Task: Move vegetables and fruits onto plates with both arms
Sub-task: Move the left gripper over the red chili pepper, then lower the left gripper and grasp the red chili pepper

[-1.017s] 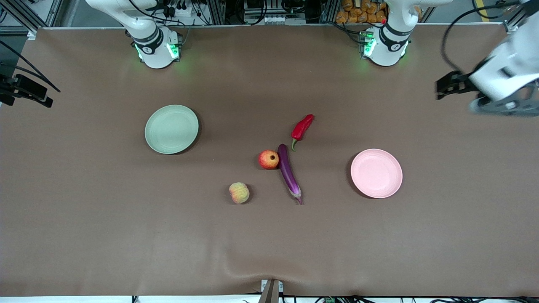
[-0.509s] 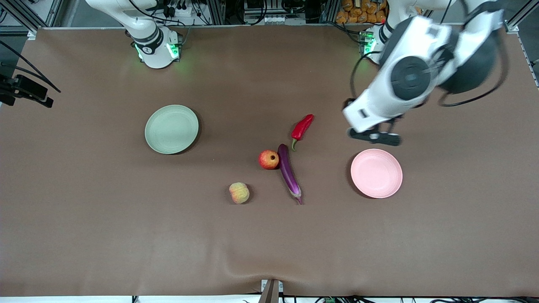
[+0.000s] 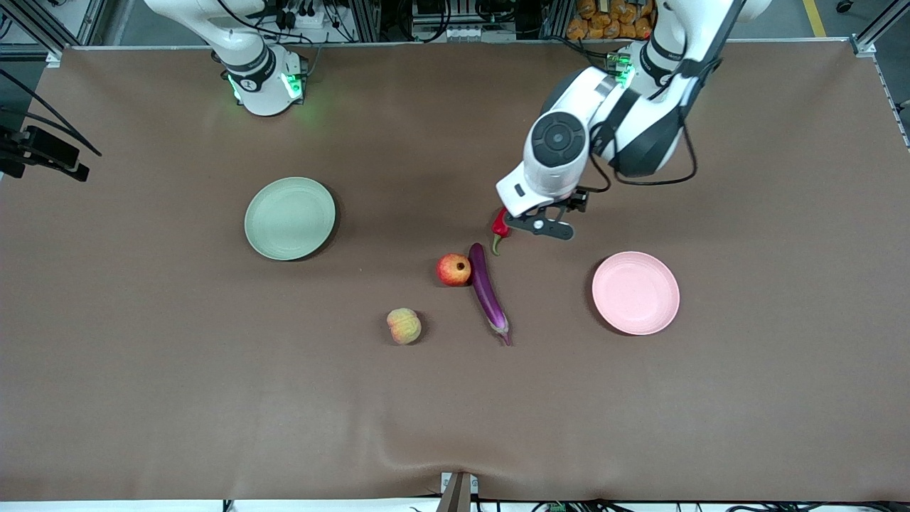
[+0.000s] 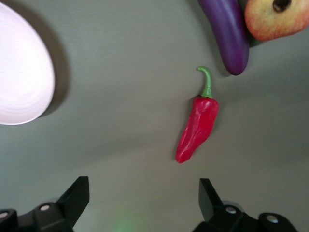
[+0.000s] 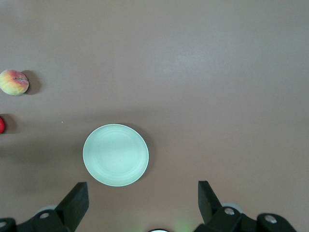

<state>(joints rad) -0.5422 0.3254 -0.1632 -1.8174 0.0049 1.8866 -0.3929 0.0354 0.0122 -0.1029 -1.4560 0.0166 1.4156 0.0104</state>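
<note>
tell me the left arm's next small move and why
Probably lower the left claw straight down around the chili pepper. Its fingers are spread wide, the pepper lies free on the table just ahead of them, apart from the eggplant, and neither plate holds anything yet.

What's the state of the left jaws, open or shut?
Open. In the left wrist view the left gripper shows its jaws spread wide with nothing between them, above the table near the chili pepper, not touching it.
</note>
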